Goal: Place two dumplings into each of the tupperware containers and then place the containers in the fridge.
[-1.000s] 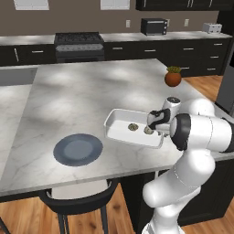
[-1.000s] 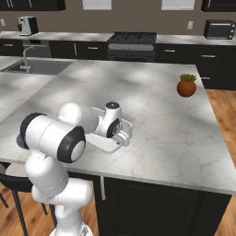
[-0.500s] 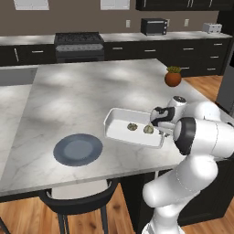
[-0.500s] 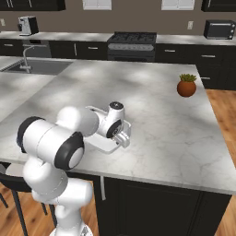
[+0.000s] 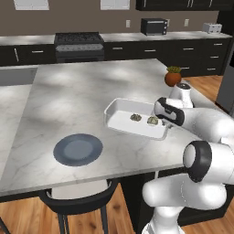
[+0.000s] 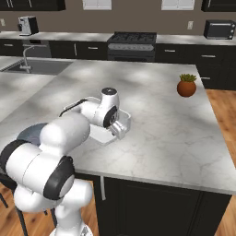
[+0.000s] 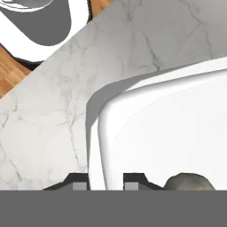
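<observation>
Container rim point(image 7: 98, 146) between hand point(image 7: 104, 182) fingertips

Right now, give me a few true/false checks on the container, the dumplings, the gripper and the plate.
1. The tupperware container holds two dumplings. True.
2. The gripper has its fingertips on either side of the container's wall. True: in the hand view one tip is outside the rim and one inside, shut on it.
3. The container sits on the blue-grey plate. False: it is held just above the marble counter, apart from the plate.
4. The potted plant is inside the container. False: it stands on the counter, well away from it.
5. The blue-grey plate carries dumplings. False: it is bare.
</observation>
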Available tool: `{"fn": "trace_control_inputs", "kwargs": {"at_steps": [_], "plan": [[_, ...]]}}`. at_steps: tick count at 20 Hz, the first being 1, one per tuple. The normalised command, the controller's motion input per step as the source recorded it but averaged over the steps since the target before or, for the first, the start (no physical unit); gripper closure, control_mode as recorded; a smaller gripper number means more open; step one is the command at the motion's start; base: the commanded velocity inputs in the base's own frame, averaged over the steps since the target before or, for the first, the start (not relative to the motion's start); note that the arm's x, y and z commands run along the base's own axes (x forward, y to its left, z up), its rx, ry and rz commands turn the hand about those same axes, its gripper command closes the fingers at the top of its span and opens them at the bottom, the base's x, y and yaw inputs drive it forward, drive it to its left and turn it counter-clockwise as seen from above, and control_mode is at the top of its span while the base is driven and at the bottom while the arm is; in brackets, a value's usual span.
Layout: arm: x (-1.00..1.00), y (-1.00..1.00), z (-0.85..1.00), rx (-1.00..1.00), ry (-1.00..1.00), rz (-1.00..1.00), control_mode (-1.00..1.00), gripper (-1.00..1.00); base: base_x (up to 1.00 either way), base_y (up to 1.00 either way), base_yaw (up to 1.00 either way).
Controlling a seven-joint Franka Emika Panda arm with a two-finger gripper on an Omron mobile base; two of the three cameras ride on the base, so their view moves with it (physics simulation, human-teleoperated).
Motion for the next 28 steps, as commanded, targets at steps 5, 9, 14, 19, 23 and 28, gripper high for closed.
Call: {"fn": "trace_control_inputs", "kwargs": {"at_steps": [5,9,14,19,23,28], "plan": [[-0.58,0.02,0.99,-0.03,0.0,-0.16,-1.0,1.0,0.0,0.0,0.0],[-0.61,0.04,0.75,0.0,-0.01,-0.16,-1.0,1.0,0.0,0.0,0.0],[-0.85,0.04,0.51,0.01,-0.08,-0.11,-1.0,1.0,0.0,0.0,0.0],[-1.0,0.01,0.33,0.11,-0.23,-0.08,-1.0,1.0,0.0,0.0,0.0],[-0.86,0.23,0.42,0.07,-0.21,-0.02,-1.0,1.0,0.0,0.0,0.0],[-0.55,0.64,0.45,-0.11,-0.01,0.0,-1.0,1.0,0.0,0.0,0.0]]}}
